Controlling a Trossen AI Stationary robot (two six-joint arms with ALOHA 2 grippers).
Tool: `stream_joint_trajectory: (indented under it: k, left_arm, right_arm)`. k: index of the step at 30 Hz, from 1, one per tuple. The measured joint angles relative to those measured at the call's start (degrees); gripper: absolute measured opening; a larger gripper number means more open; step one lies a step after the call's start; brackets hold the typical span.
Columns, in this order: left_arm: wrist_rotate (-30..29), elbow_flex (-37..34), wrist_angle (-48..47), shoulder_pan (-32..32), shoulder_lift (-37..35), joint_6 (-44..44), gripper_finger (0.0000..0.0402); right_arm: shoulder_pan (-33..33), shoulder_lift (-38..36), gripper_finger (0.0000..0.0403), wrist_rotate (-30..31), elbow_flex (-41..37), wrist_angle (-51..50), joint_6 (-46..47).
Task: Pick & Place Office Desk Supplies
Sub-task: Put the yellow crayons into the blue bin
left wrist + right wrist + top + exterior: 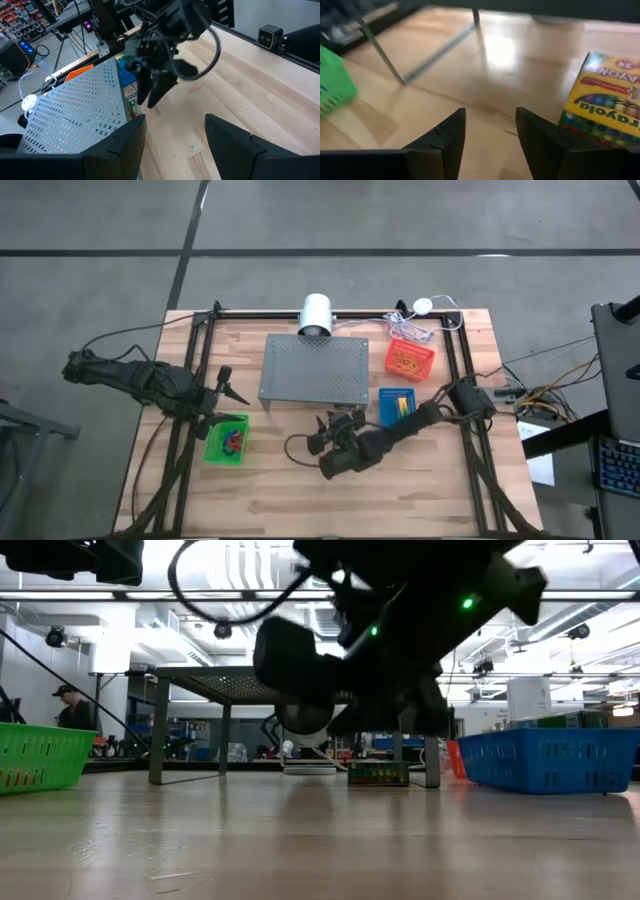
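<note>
**benchrat:** Right gripper (487,137) sits low over the wood in front of the grey stand (314,368), roughly table centre, with fingers spread and nothing between them. The crayon box (605,102) lies just off to one side of those fingers in the right wrist view, not yet between them. From the low camera, the box (378,773) rests flat on the table under the stand's front edge.

**tablecam_tom:** Agreed. From above, the box is hidden by the arm, so I'm going by the wrist and low shots. What's the left one doing?

**benchrat:** Left gripper (226,388) hangs at about 9 o'clock of the stand, just above the green basket (227,439), also splayed and empty. The green basket has some small coloured bits in it, too tiny to name. Blue basket (397,406) is at 4 o'clock of the stand, and red basket (409,358) is at 2 o'clock.

**tablecam_tom:** How do you reckon the box handles?

**benchrat:** My guess is it's light, thin cardboard with a glossy print. It's stiff enough along the edges but the broad faces will dent if squeezed hard, and it's a bit slick. I'd pinch across the narrow width, near the middle of its length, so it doesn't swing. The gripper needs to shift sideways first to straddle it.

**tablecam_tom:** And watch the stand leg nearby.
</note>
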Motion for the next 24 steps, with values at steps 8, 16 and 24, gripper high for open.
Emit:
stream_joint_trajectory:
  k: [8, 16, 24]
  left_arm:
    - [0.01, 0.0, 0.0, 0.0, 0.0, 0.02, 0.0209]
    - [-0.01, 0.0, 0.0, 0.0, 0.0, 0.02, 0.0209]
    - [0.0, 0.0, 0.0, 0.0, 0.0, 0.02, 0.0209]
  right_arm:
    - [-2.1, 0.0, 0.0198, -0.97, 0.0, -5.14, 4.19]
    - [-4.56, 0.72, 0.0211, 0.89, 0.02, -5.97, 3.47]
    - [-5.51, 4.0, 0.0211, -0.55, 0.07, -5.73, 5.92]
